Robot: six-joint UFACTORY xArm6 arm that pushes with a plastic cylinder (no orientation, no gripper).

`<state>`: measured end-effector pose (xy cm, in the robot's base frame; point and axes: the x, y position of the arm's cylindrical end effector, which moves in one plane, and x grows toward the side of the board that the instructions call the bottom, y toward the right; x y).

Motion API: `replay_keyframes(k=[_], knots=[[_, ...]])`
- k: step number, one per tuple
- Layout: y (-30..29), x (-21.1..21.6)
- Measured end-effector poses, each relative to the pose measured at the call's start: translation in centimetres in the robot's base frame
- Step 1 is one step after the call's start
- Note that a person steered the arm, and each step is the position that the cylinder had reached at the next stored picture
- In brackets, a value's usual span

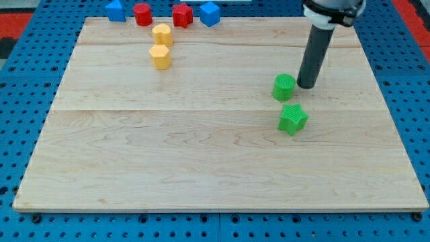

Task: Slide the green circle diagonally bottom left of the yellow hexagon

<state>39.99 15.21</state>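
Camera view: my tip (306, 87), a bare rod with no claw to spread or pinch, sits just right of the green circle (284, 87). Yellow hexagon (160, 57) waits far left. Risk: an off-centre push spins it toward the green star (293, 119).

Rod comes down from the view's top right, dark, straight, near upright with a slight lean. Pale collar and dark housing above it, cut off by the view's top edge. My tip (307, 86) is at the rod's lower end, down at desk level. Rest of arm out of view. No claw on this rig, rod only.
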Motion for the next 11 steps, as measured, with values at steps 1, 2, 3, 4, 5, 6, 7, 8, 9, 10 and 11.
replay_keyframes(k=[1, 2, 3, 4, 5, 6, 7, 8, 9, 10, 11], knots=[[-10.0, 0.2], [-18.4, 0.2], [-18.4, 0.3], [-17.2, -1.7], [-22.9, -2.1], [-25.1, -0.2], [-16.6, -0.2], [-6.3, -0.2], [1.0, 1.8], [2.2, 6.4], [-0.8, 7.9]])
